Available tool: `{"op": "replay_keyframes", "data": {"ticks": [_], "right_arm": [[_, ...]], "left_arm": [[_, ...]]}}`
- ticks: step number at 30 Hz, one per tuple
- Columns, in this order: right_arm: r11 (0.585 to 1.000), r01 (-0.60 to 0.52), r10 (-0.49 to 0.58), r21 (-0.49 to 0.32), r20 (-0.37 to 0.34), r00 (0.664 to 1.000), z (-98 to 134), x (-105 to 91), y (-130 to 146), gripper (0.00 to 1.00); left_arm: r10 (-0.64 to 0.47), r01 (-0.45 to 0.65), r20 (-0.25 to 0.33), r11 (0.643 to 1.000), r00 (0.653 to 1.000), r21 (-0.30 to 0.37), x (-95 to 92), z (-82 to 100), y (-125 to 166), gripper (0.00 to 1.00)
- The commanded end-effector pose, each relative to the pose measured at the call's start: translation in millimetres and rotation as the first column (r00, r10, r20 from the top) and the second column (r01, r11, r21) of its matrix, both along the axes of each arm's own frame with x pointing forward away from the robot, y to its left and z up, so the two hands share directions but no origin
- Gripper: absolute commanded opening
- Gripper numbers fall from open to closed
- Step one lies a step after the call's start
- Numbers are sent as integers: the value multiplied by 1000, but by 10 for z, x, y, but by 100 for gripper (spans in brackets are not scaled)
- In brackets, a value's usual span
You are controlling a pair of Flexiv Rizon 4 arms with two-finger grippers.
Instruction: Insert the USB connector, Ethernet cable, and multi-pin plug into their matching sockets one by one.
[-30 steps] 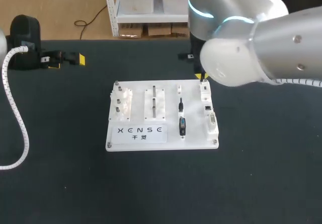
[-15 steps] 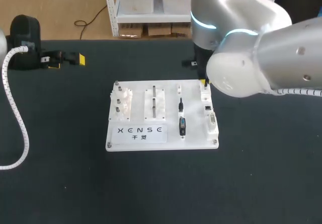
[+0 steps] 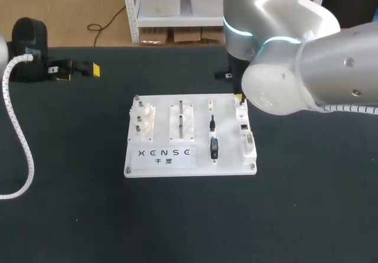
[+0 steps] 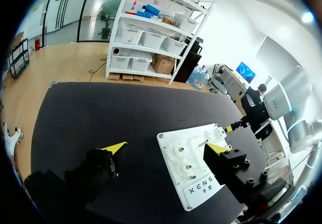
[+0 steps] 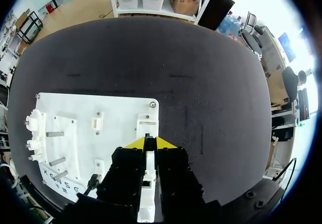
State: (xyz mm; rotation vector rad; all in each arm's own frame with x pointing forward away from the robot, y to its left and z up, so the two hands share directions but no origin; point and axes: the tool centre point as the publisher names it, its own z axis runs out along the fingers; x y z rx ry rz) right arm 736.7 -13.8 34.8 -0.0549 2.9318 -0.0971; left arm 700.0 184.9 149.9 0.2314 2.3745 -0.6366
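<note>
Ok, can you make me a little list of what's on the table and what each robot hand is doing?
table: black, with the board on it
white board: lies flat mid-table
sockets: in a row along the board's right edge
black plugs: two, resting on the board beside the sockets
right gripper: over the board's far right corner, shut on a black plug
left gripper: open, empty, far left, away from the board

We look across a black table [image 3: 71, 216] standing on a light wooden floor [image 3: 82, 9], with white shelving [image 4: 151, 38] holding storage bins [image 4: 132, 34], white walls [image 4: 236, 27] and glass partitions [image 4: 75, 7].
</note>
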Motion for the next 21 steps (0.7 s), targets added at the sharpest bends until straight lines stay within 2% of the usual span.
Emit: {"op": "replay_keyframes", "data": {"ticks": [1,21], "right_arm": [[1000,3,-3,-2,3,1000,-32,13,2,0],[1000,-12,12,-6,-4,1000,-48,2,76,0]], "left_arm": [[0,0,0,1000,1000,0,0,0,0,100],[0,0,0,1000,1000,0,0,0,0,100]]}}
